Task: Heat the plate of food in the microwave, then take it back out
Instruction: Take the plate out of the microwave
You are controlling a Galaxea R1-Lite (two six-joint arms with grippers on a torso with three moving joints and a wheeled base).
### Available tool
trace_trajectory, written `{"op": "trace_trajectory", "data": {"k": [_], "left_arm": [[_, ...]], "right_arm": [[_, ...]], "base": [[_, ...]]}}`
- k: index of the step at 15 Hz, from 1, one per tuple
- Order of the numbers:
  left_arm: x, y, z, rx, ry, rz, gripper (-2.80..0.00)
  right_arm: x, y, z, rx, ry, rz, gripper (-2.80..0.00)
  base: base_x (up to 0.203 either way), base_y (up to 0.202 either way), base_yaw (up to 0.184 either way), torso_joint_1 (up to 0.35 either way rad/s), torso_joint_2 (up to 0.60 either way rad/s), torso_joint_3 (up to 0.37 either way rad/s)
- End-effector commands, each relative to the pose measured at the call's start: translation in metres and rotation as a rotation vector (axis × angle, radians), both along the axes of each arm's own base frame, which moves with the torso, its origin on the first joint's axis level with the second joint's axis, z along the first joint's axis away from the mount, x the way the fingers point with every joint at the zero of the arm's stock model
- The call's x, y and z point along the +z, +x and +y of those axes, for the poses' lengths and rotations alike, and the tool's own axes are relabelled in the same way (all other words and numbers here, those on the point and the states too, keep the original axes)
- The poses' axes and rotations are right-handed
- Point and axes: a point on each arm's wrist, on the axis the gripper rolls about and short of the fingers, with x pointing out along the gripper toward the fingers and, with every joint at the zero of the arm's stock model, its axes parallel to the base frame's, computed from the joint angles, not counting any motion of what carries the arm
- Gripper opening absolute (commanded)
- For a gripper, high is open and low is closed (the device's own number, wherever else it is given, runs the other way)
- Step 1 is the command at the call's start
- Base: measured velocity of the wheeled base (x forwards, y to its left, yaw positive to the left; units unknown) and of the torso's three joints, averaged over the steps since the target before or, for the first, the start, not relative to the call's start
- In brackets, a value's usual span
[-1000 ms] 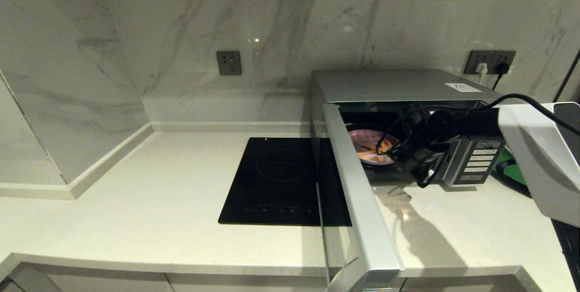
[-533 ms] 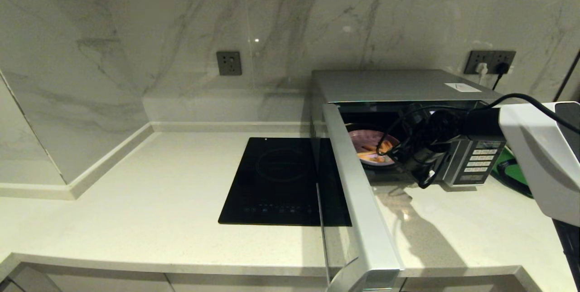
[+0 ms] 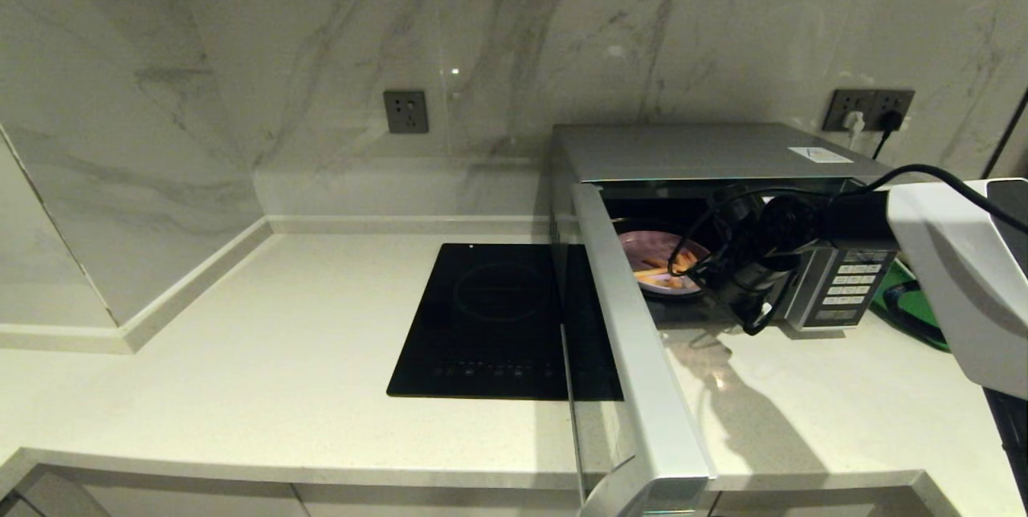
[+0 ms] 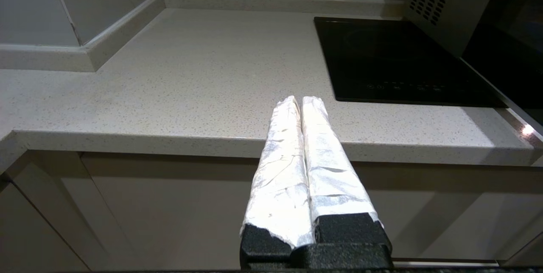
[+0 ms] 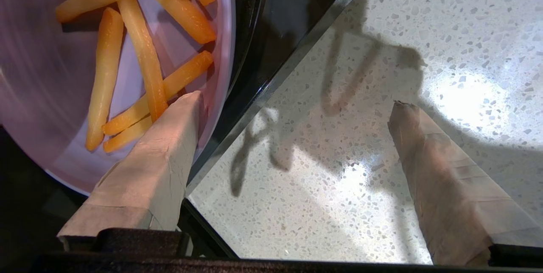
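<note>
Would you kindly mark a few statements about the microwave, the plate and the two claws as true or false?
1. The microwave door stands open. True.
2. The plate of food sits on the induction cooktop. False: it lies inside the microwave, and nothing rests on the cooktop.
3. The right claw is open, one finger over the plate's rim, the other over the countertop. True.
4. The left claw is gripping the door handle. False: it is shut on nothing, in front of the counter edge, away from the microwave.
5. The plate holds orange-yellow food sticks. True.
6. The right claw has lifted the plate. False: its fingers stand wide apart, not clamped on it.
</note>
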Motion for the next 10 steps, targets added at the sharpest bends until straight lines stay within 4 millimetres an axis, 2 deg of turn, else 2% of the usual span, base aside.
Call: {"op": "trace_trajectory", "data": {"k": [1,7,10], "left_arm": [[0.0000,0.0000,0.0000,0.000,0.000,0.000,-2.80],[0.0000,0.0000,0.0000,0.001,-0.001,0.000,-2.80],[0.0001,0.0000,0.0000,0.002,-0.001,-0.001,-2.80]], "right_arm": [[0.0046,-0.0015,-0.0001,-0.005,0.003,-0.007,0.00],[0.0103,-0.0037,-0.0005,-0.004,0.004,-0.017,0.00],[0.0029,-0.0022,-0.0002,-0.004,0.001,0.000,0.00]], "base": [[0.000,0.000,0.000,0.000,0.00,0.000],[0.000,0.000,0.000,0.000,0.00,0.000],[0.000,0.000,0.000,0.000,0.00,0.000]]}}
